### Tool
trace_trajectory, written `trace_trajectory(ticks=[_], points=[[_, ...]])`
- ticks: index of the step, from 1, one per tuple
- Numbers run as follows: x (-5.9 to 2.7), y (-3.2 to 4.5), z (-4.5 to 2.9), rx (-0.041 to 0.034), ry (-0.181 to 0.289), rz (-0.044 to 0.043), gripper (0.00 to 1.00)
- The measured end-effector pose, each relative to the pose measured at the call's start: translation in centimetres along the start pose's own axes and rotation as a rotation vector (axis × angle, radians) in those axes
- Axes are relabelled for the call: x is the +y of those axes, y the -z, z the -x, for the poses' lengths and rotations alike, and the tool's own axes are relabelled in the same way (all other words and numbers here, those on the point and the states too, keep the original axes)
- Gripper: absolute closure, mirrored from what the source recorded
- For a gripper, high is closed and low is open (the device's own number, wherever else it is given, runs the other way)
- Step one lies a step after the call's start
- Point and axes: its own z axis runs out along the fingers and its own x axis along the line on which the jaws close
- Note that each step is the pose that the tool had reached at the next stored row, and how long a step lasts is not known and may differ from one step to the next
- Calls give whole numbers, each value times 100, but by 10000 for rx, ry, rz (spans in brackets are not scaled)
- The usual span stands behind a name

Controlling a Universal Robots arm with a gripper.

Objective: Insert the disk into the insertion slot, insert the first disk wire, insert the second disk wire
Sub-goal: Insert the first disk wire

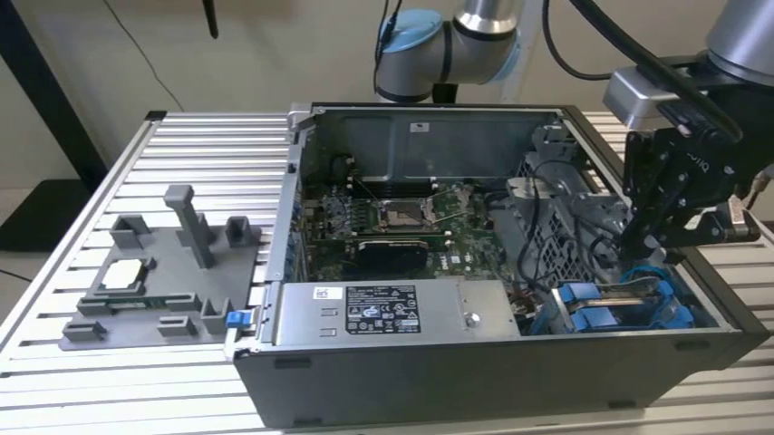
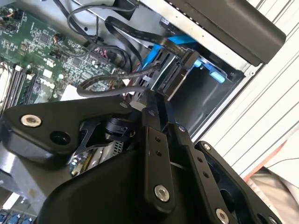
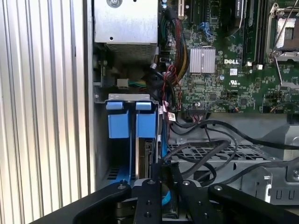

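Gripper (image 1: 637, 246) over slot (image 1: 583, 297) — disk (image 3: 148, 157) in first wrist view

The gripper (image 3: 167, 172) covers the insertion slot's (image 3: 118, 123) nearer end, and the disk (image 3: 145, 158) inside it shows just 1 edge.

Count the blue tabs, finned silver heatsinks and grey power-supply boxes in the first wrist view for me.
Blue tabs: 2
Finned silver heatsink: 1
Grey power-supply box: 1
Total: 4
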Motion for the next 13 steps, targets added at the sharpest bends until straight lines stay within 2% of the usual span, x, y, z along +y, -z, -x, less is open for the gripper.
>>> trace_trajectory(ticks=[13], points=[[-106,-99,-41,3,-5,181,100]])
